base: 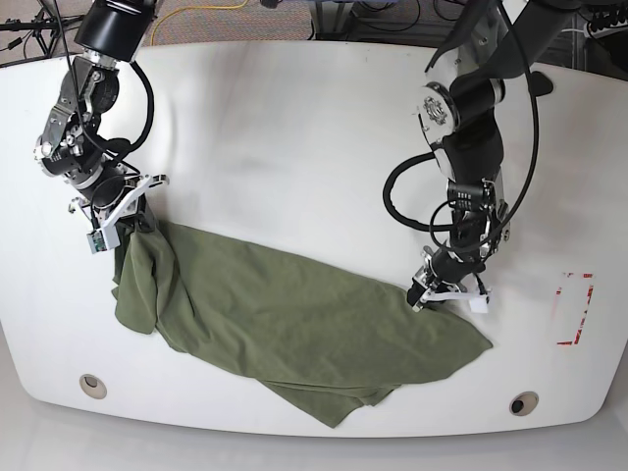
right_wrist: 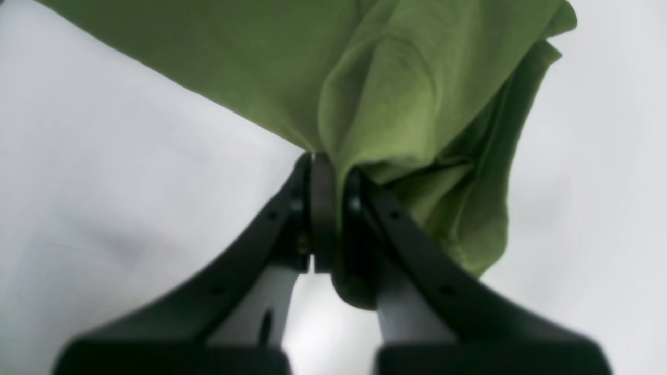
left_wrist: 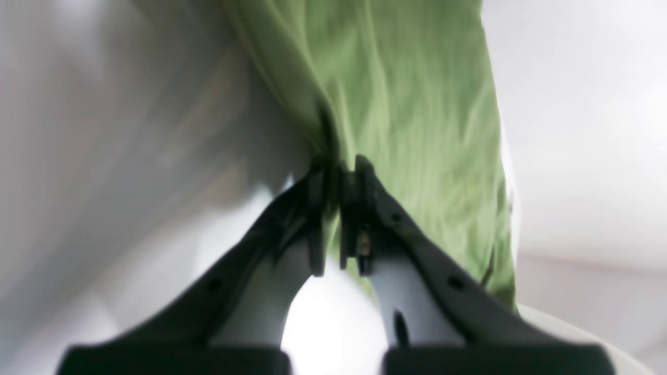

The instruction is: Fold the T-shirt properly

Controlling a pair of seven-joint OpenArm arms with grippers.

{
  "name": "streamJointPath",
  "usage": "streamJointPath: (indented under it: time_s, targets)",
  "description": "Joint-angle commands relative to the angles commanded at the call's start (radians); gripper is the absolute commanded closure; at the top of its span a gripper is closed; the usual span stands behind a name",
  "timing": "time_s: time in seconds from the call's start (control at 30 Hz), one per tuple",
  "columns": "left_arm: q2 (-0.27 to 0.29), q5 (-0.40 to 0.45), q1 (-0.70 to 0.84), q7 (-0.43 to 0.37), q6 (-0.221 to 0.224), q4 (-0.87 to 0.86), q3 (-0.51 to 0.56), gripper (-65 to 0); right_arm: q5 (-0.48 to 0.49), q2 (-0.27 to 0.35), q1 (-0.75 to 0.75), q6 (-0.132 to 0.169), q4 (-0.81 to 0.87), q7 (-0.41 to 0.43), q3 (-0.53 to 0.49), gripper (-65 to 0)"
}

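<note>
The olive-green T-shirt [base: 285, 314] lies stretched and rumpled across the front half of the white table [base: 294, 128]. My left gripper [base: 424, 292], on the right of the base view, is shut on the shirt's right edge; in the left wrist view the gripper [left_wrist: 333, 172] pinches a bunched edge of the cloth [left_wrist: 406, 104]. My right gripper [base: 137, 222], on the left of the base view, is shut on the shirt's left end; in the right wrist view the gripper [right_wrist: 328, 166] clamps a fold, and the cloth [right_wrist: 396, 88] hangs in loose folds beside it.
Two round holes [base: 93, 385] [base: 523, 403] sit near the table's front edge. A red-marked rectangle [base: 573, 309] is at the right edge. Cables and stands [base: 373, 15] lie beyond the table's back edge.
</note>
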Motion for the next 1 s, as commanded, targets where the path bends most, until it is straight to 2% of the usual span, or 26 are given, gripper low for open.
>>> streamJointPath:
  time_s: [0.2,0.37,0.5,0.63,0.77,0.9,1.0]
  targets:
    - [0.0,0.0,0.089,0.095,0.0,0.215,0.0,0.0,0.0,0.0,0.0,0.0,0.0,-0.002,0.0,0.0]
    - [-0.028,0.002,0.118,0.1,0.0,0.276,0.005,0.0,0.0,-0.006,0.0,0.0,0.0,-0.02,-0.002,0.0]
    - [-0.029,0.009,0.118,0.1,0.002,0.29,0.021,0.0,0.002,-0.008,0.0,0.0,0.0,-0.02,-0.002,0.0]
    - [-0.034,0.009,0.133,0.1,0.002,0.334,0.109,0.0,0.002,-0.008,0.002,0.0,0.0,-0.02,-0.002,0.0]
    - [-0.034,0.011,0.18,0.094,0.002,0.456,0.249,0.0,0.002,-0.008,0.002,0.0,0.0,-0.02,-0.002,0.0]
    - [-0.035,0.018,0.219,0.092,0.002,0.578,0.379,-6.8,0.002,-0.008,0.002,0.0,0.0,-0.02,-0.002,0.0]
    - [-0.034,0.083,0.238,0.092,0.003,0.657,0.454,-14.3,0.002,-0.008,0.002,0.0,0.0,-0.02,-0.002,0.0]
